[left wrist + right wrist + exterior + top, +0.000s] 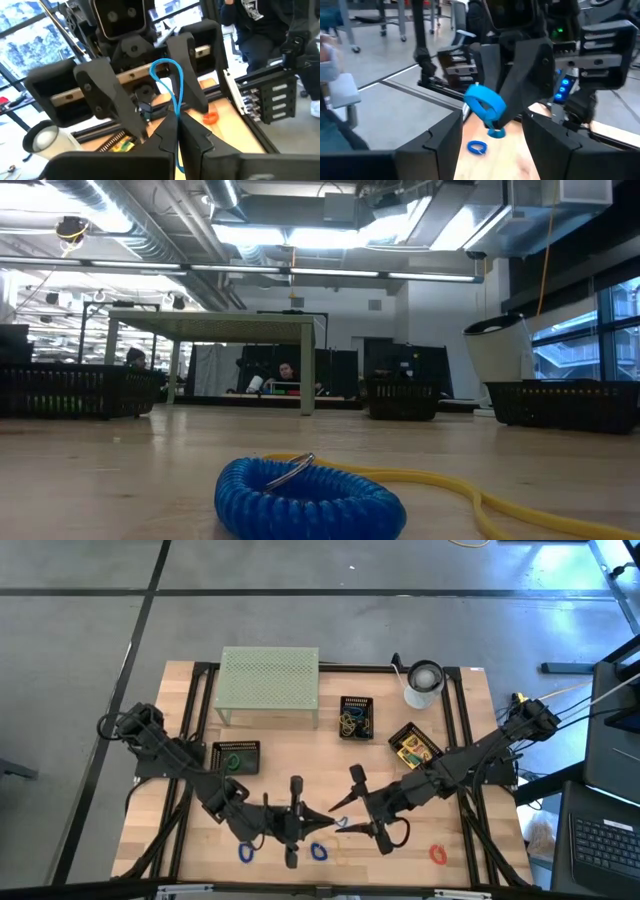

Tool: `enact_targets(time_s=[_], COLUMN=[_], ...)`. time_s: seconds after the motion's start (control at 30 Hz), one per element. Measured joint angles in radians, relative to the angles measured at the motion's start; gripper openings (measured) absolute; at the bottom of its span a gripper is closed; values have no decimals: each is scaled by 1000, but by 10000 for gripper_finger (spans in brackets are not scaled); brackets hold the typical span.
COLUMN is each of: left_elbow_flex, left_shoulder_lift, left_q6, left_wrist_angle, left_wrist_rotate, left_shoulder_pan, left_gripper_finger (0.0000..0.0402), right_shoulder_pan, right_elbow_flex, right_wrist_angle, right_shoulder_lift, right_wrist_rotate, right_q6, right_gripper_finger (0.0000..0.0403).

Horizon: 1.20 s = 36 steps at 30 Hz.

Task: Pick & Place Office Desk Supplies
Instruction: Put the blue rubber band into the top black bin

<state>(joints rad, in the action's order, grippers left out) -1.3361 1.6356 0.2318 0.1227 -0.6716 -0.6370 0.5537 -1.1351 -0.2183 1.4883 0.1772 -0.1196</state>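
Left gripper (318, 812) pinching thin blue loop (170, 82), fingers closed tight on it, holding it up mid-table near front edge. Right gripper (350, 827) facing it, fingers half open, empty, seemingly lining up for handover. Blue coil (308, 492) lying at front edge.

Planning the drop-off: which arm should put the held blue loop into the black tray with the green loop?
Left. Its tool is shut on the blue loop, and that black tray lies on its side of the table. The right tool is open and empty.
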Motion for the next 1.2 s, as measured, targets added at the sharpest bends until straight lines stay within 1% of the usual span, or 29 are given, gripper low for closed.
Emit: enact_targets(time_s=[0.1,0.2,0.27,0.57,0.7,0.77,0.87,1.03,1.17,1.2], left_elbow_flex=[0,1,1,1,1,1,1,1,1,1], left_shoulder_lift=[0,0,0,0,0,0,0,0,0,0], left_q6=[-32,-43,-34,-24,-24,-24,-19,-17,-17,-16], left_wrist_angle=[-46,-58,-52,-36,-36,-37,-36,-34,-31,-29], left_wrist_rotate=[-25,-91,-113,-121,-121,-121,-121,-121,-121,-121], left_shoulder_pan=[-13,-29,-36,-20,-15,-15,-15,-15,-15,-15], left_gripper_finger=[3,3,3,3,3,3,3,3,3,3], right_shoulder_pan=[0,0,0,0,0,0,0,0,0,0], right_elbow_flex=[0,0,0,0,0,0,0,0,0,0], right_wrist_angle=[-9,-22,-34,-64,-84,-84,-83,-82,-82,-82], right_shoulder_lift=[0,0,0,0,0,0,0,0,0,0], right_wrist_rotate=[-36,-40,-39,-39,-35,-35,-35,-34,12,20], right_q6=[0,0,0,12,45,61,85,109,112,112], right_gripper_finger=[206,206,206,206,194,180,147,75,16,10])
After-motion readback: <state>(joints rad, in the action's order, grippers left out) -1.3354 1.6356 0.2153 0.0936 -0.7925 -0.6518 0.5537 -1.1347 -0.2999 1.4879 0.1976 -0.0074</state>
